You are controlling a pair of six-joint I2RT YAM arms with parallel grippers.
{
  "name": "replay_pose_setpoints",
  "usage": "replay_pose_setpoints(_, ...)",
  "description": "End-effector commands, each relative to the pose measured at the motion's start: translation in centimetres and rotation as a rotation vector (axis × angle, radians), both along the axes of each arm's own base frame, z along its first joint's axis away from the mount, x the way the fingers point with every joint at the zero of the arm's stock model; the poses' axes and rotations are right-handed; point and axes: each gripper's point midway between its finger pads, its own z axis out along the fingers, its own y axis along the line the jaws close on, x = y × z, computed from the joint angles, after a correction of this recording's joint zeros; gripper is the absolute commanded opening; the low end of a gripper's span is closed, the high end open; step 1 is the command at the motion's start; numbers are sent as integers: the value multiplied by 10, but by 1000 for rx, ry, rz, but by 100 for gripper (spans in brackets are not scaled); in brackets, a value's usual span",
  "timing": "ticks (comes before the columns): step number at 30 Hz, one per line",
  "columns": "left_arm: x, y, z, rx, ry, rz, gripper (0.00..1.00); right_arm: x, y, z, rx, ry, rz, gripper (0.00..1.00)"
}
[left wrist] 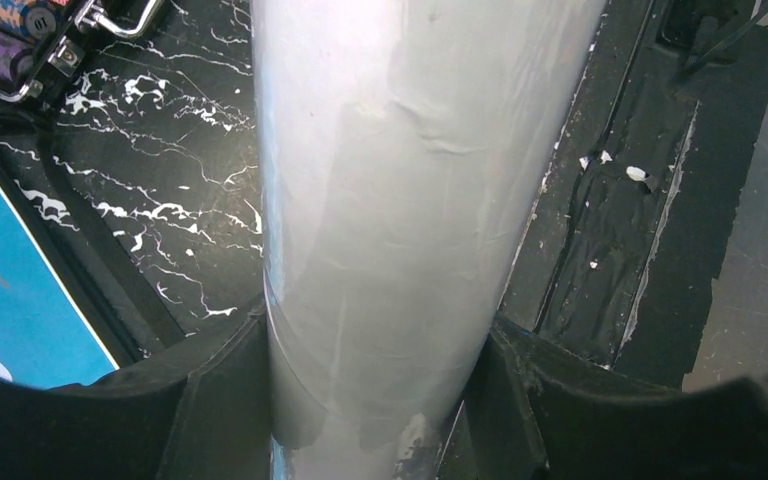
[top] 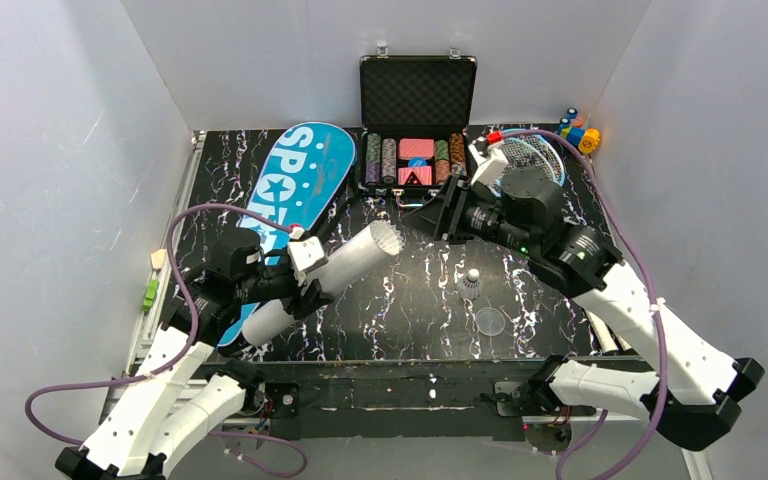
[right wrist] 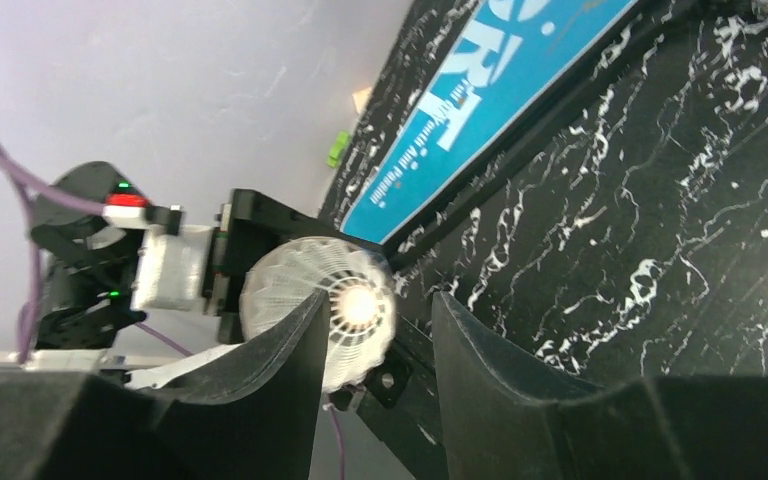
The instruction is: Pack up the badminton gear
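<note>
Over on the left, the left gripper is clamped around the long white cylindrical tube near its middle, holding it tilted off the black white-veined table, with the open mouth aimed up and to the right. The left wrist view shows both black fingers pressed against the tube's sides. Beyond it, the long blue racket-shaped bag lettered "SPORT" lies flat, running toward the back wall. An open black case of poker chips stands at the rear centre. Just right of the tube's mouth, the right gripper faces it with jaws narrowly parted and nothing between them. A small white shuttlecock stands on the table below that arm, apart from both grippers, with a small clear round disc near it. A thin light-blue-framed racket lies partly under the right arm, and small colourful toy blocks sit at the far right corner.
</note>
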Motion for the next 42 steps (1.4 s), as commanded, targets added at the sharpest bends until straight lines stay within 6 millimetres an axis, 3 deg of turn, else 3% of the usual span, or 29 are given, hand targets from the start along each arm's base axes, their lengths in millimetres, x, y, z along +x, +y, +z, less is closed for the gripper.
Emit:
replay_pose_setpoints(1, -3, -5, 32, -54, -72, -37, 27, 6, 6, -26, -103, 41, 16, 51)
replay_pose_setpoints(17, -5, -5, 33, -52, -78, -48, 28, -8, 14, -41, -86, 69, 88, 47)
replay_pose_setpoints(24, -6, -1, 25, -26, -88, -55, 28, -11, -14, 2, -80, -51, 17, 53)
replay_pose_setpoints(29, -7, -2, 25, -27, -81, -61, 28, -23, -10, 12, -41, -40, 74, 56)
replay_pose_setpoints(35, -6, -3, 29, -31, -83, -60, 28, -32, 5, -10, -84, 25, 144, 59)
replay_pose_setpoints(42, -8, -4, 34, -44, -89, -66, 28, -30, 15, -33, -154, 81, 162, 60)
